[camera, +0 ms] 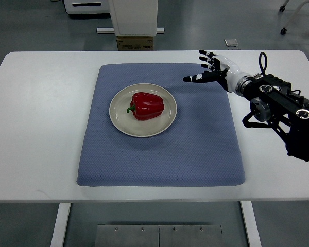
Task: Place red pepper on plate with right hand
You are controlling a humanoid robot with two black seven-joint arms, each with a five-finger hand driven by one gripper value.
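A red bell pepper [147, 105] with a green stem lies on its side in the middle of a round cream plate [119, 119]. The plate rests on a blue-grey mat [195, 149] on the white table [36, 128]. My right hand [208, 68] hovers over the mat's far right corner, up and to the right of the plate. Its fingers are spread and hold nothing. The black right arm [283, 105] comes in from the picture's right edge. No left arm shows.
Beyond the table's far edge stand a white machine base [134, 18] and a small cardboard box [135, 42]. A small grey object [230, 42] lies on the floor there. A chair caster [283, 31] shows at the top right.
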